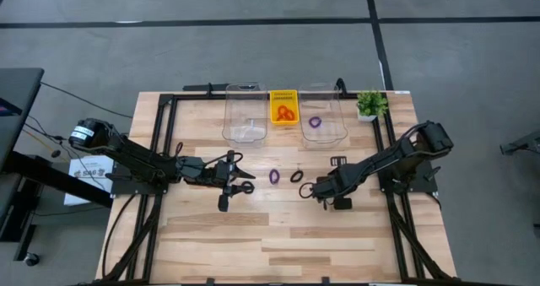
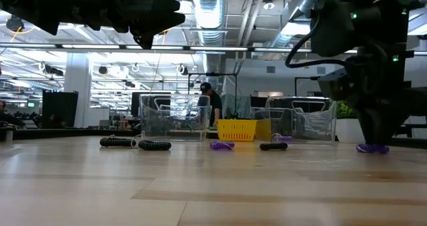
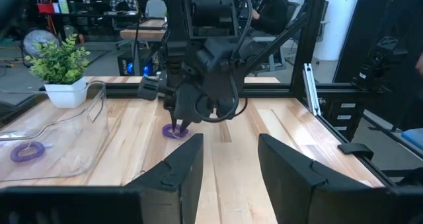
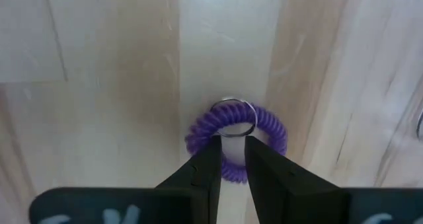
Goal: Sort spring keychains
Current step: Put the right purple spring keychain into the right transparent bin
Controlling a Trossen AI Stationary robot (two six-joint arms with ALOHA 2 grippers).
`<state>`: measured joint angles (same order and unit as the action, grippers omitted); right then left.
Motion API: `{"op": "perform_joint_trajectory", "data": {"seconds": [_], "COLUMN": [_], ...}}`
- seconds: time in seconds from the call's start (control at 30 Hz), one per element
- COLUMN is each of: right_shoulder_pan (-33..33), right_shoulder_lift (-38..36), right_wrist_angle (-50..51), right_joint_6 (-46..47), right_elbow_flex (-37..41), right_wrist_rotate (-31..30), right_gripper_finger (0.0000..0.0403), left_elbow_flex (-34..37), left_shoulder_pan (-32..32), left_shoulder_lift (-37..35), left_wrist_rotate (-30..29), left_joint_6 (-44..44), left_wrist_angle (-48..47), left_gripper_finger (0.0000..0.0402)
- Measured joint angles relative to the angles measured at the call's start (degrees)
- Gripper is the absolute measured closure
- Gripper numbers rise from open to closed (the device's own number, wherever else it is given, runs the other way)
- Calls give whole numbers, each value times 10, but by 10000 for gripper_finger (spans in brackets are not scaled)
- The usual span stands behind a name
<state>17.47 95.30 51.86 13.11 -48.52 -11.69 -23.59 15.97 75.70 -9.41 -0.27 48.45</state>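
As seen from above, the table (image 1: 211,244) carries both arms, the left one reaching in from the left edge and the right one from the right edge.

Containers: two clear bins (image 1: 229,109) (image 1: 337,117) stand at the far edge. One yellow basket (image 1: 283,93) sits between them. One potted plant (image 1: 369,103) stands beside the right bin.

Left gripper (image 1: 245,178): raised above the table left of centre. Its fingers are spread and hold nothing.

Right gripper (image 4: 231,141): lowered to the table right of centre. Its fingers are drawn close together around the near arc of a purple keychain (image 4: 264,128), not yet closed on it.

Condition of that item: a tight purple coil closed into a loop, with a thin metal split ring (image 4: 232,100) attached. It lies flat on the wood. The loop is slightly oval, its longer span running crosswise to the fingers. The split ring sits on the side away from the fingers.

Count of keychains:
- Purple, three: the one between the right gripper's fingers, one loose purple loop (image 1: 273,175) at table centre, and one purple loop in the right bin (image 1: 315,121).
- Black, three: one black loop (image 1: 296,175) just beside the loose purple loop, and two dark coils (image 2: 117,142) (image 2: 155,145) lying flat below the left arm in the low view.
- Orange-red: a cluster (image 1: 285,113) in the basket; the number cannot be told.

The left bin shows no keychain.
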Motion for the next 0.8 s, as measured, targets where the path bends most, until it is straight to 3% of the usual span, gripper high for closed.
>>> {"op": "perform_joint_trajectory", "data": {"seconds": [0.53, 0.8], "right_shoulder_pan": [0, -1], "right_shoulder_lift": [14, 14], "right_wrist_angle": [-30, -38], "right_joint_6": [-17, -48], "right_elbow_flex": [1, 2], "right_wrist_rotate": [14, 32], "right_gripper_finger": [346, 393], "left_elbow_flex": [0, 0], "left_shoulder_pan": [0, 0], "left_shoulder_lift": [0, 0], "left_wrist_rotate": [0, 0], "left_joint_6": [0, 0], "left_wrist_angle": [0, 0], "left_gripper_finger": [259, 259]}}
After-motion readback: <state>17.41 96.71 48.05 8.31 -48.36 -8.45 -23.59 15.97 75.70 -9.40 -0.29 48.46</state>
